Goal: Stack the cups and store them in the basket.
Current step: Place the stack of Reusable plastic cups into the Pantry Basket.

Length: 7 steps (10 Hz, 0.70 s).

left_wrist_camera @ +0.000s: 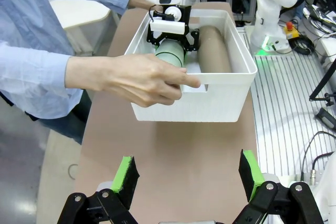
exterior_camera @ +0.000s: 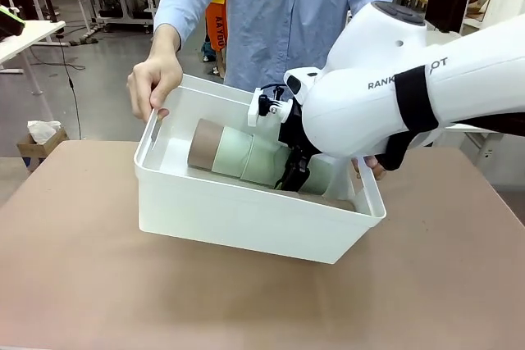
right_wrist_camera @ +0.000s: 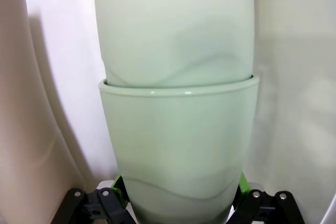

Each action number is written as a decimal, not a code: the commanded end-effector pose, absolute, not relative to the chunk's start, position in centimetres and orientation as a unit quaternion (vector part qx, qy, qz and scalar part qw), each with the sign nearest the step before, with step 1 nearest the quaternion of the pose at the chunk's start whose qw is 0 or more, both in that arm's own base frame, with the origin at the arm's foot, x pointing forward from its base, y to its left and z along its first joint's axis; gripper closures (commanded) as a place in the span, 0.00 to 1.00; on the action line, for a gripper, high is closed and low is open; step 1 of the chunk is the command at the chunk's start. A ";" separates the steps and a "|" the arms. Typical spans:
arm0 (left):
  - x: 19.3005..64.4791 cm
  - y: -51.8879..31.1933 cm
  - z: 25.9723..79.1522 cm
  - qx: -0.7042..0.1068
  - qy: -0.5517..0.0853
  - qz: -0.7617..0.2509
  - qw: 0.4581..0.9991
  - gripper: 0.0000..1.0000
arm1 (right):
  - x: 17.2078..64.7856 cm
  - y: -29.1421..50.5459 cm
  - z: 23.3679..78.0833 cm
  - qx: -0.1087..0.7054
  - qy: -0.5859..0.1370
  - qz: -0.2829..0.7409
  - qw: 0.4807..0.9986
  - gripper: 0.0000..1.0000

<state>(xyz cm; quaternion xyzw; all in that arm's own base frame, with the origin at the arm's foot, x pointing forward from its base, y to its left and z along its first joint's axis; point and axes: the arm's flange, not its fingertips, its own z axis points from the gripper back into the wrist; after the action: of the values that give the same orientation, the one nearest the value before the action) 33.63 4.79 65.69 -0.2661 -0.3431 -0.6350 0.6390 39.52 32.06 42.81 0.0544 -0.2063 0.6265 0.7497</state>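
The white basket (exterior_camera: 246,219) stands tilted on the table, held by the person's hands at its short sides. Nested mint green cups (exterior_camera: 246,157) lie on their side inside it, and a tan-brown cup end (exterior_camera: 201,145) shows at their left. My right gripper (exterior_camera: 294,171) reaches into the basket and is shut on the green cups (right_wrist_camera: 176,129), its pads against both sides. The tan-brown cups (left_wrist_camera: 212,48) lie beside the green ones (left_wrist_camera: 170,51). My left gripper (left_wrist_camera: 188,174) hangs open above the table, well short of the basket (left_wrist_camera: 210,98), with nothing between its fingers.
One of the person's hands (left_wrist_camera: 142,80) grips the basket's near rim in the left wrist view, and the same hand (exterior_camera: 152,84) is at the far left corner in the front view. Bare brown table (exterior_camera: 98,284) lies around the basket.
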 end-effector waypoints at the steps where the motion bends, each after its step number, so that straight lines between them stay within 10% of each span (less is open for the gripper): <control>1: 33.5 4.7 66.0 -0.274 -0.347 -0.633 0.636 0.00 | 40.1 32.1 43.6 0.059 -0.219 0.624 0.747 0.00; 7: 33.5 4.7 66.0 -0.274 -0.347 -0.633 0.636 0.00 | 39.0 27.3 52.3 0.110 -0.216 0.627 0.740 0.00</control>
<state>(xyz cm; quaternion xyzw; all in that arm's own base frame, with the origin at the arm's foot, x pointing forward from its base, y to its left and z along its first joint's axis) 33.62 4.80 65.70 -0.2660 -0.3432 -0.6349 0.6390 39.09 28.93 50.69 0.0827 -0.2226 0.6184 0.7492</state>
